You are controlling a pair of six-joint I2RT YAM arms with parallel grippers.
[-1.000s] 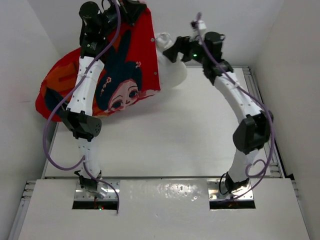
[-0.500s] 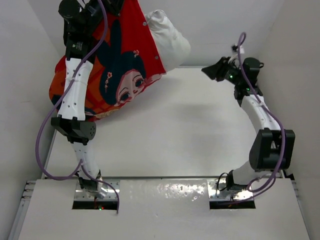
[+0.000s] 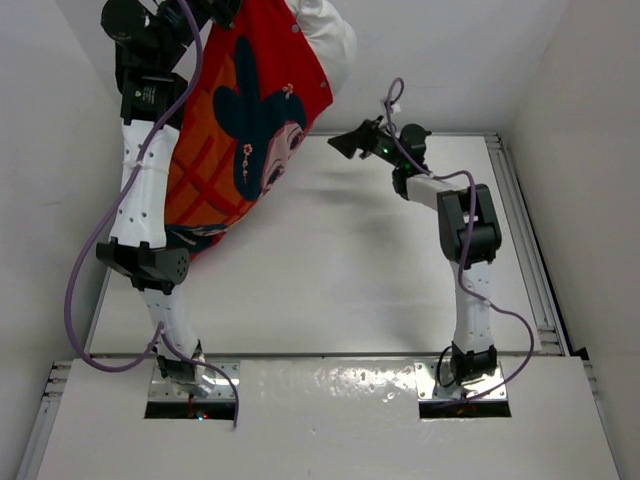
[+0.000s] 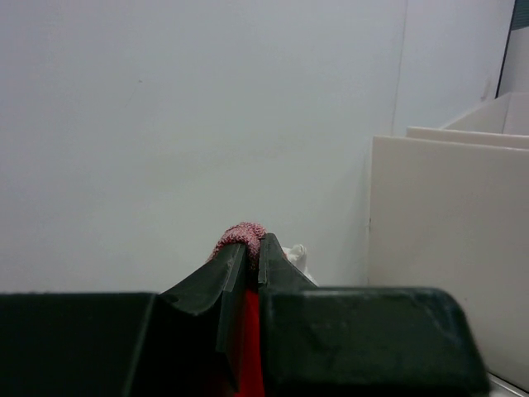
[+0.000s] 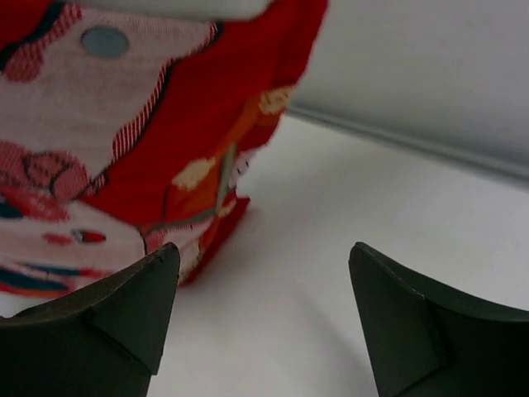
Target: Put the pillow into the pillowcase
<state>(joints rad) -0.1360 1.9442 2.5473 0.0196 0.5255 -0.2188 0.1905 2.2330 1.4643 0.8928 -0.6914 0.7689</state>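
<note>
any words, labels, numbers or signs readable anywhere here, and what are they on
None can be read in any view.
pillowcase: cartoon print only, no letters or numbers visible.
pillow: plain white where it shows, no tag or label seen.
table: bare white, no markings.

— Where's the pillowcase (image 3: 240,120)?
— Lifted, hanging at the far left above the table (image 3: 350,260), red-orange, cartoon face tilted.
— And the pillow (image 3: 335,45)?
— White, plump, one end bulging out at its top.
</note>
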